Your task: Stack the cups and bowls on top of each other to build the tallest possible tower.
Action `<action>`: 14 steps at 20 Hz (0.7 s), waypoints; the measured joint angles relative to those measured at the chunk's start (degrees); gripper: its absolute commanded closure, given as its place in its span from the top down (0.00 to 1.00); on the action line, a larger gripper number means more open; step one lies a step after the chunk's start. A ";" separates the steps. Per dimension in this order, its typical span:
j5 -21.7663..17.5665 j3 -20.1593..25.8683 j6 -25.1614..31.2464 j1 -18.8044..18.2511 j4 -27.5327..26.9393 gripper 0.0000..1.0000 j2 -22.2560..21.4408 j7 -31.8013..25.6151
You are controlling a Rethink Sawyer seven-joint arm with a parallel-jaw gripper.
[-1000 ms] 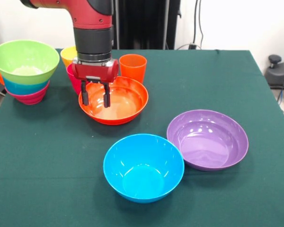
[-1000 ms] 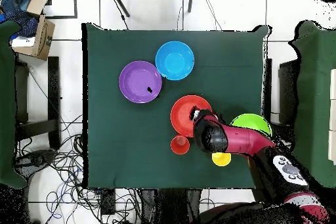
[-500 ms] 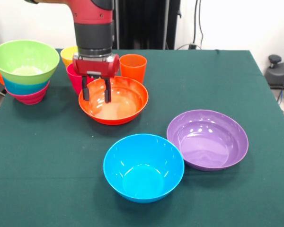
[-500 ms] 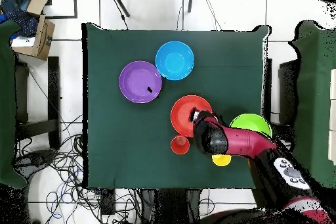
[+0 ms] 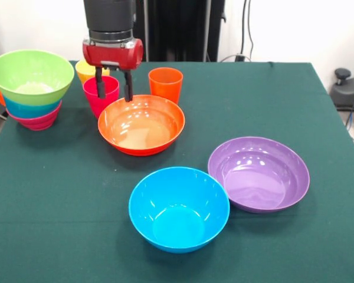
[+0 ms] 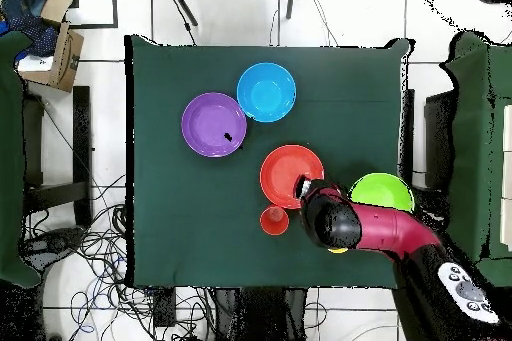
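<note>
While the gripper (image 5: 112, 85) hangs in the upper left of the front view, its two black fingers (image 5: 128, 87) stand apart with nothing between them. One finger shows in front of the red-pink cup (image 5: 101, 94) and the other just above the far rim of the large orange bowl (image 5: 141, 124). Whether either finger touches anything cannot be told.

On the green desk (image 5: 65, 177) the orange bowl sits upright and open a little left of centre. Just behind it stands the orange cup (image 5: 165, 84), upright, close to the bowl's far rim. The red-pink cup stands at the bowl's upper left, and the yellow cup (image 5: 84, 69) shows behind it, partly hidden by the gripper.

At the far left edge of the front view stands the tower (image 5: 32, 88): the lime green bowl (image 5: 32, 75) on top, a blue bowl beneath it, a magenta one at the bottom, with a sliver of orange peeking out at the left.

Lower in the frame, the blue bowl (image 5: 179, 208) sits near the bottom centre, and the purple bowl (image 5: 259, 173) lies to its right, their rims just beside each other; contact cannot be told.

From overhead, the arm (image 6: 385, 232) reaches in from the lower right, its wrist covering the red-pink cup and most of the yellow one beside the orange bowl (image 6: 289, 172), with the lime green bowl (image 6: 382, 191) to the right of it.
</note>
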 measured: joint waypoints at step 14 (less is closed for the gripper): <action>-2.06 -1.39 0.43 1.75 -0.01 1.00 1.64 0.00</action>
